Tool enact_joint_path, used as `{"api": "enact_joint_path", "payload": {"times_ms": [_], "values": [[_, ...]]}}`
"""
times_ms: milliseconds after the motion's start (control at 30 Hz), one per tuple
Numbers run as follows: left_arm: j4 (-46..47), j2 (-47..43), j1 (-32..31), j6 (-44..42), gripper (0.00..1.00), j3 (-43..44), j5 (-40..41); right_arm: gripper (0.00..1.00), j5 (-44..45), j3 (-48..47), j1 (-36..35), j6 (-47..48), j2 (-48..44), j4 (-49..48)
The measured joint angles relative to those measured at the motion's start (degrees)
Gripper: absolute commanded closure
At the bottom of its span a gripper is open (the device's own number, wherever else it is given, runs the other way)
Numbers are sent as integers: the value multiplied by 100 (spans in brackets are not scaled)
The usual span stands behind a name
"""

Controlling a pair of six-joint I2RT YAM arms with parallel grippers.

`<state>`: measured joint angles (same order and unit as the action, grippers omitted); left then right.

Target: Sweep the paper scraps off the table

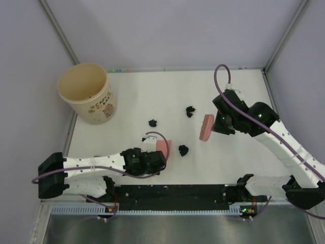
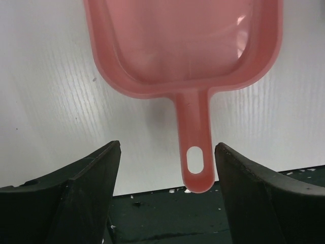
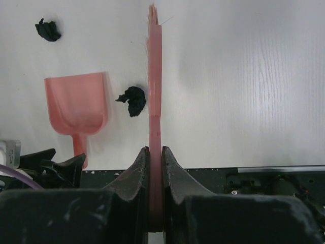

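Note:
Black paper scraps lie on the white table (image 1: 244, 157): one (image 1: 190, 111) mid-table, one (image 1: 152, 122) to its left, one (image 1: 183, 150) beside the pink dustpan (image 1: 163, 148). My left gripper (image 1: 159, 158) is open at the dustpan's near end. In the left wrist view the dustpan's handle (image 2: 195, 152) hangs between the spread fingers (image 2: 96, 178), touching neither. My right gripper (image 1: 217, 123) is shut on a pink brush (image 1: 206, 128), held edge-on above the table. In the right wrist view the brush (image 3: 155, 91) runs upward, with a scrap (image 3: 133, 99) just left of it and another (image 3: 47, 30) farther off.
A cream bin stands at the back left corner. A black strip (image 1: 172, 195) runs along the table's near edge. Grey-lilac walls close in the left, back and right sides.

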<state>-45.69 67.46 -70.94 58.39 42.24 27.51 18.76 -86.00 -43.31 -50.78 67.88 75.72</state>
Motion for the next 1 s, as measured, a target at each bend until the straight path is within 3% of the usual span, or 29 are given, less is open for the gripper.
{"api": "enact_joint_path", "payload": {"times_ms": [267, 367, 500, 867, 1000], "values": [[361, 90, -658, 225, 23, -367, 474, 100, -68, 129, 2, -26, -61, 11], [459, 227, -791, 260, 28, -367, 662, 100, -107, 129, 2, -20, -63, 13], [533, 376, -837, 323, 37, -367, 837, 100, -136, 127, 0, 33, -61, 11], [861, 575, -861, 295, 41, -468, 1069, 100, -190, 127, 2, 116, -59, -13], [977, 669, -861, 273, 52, -494, 1069, 100, -192, 129, 0, 120, -59, -33]]}}
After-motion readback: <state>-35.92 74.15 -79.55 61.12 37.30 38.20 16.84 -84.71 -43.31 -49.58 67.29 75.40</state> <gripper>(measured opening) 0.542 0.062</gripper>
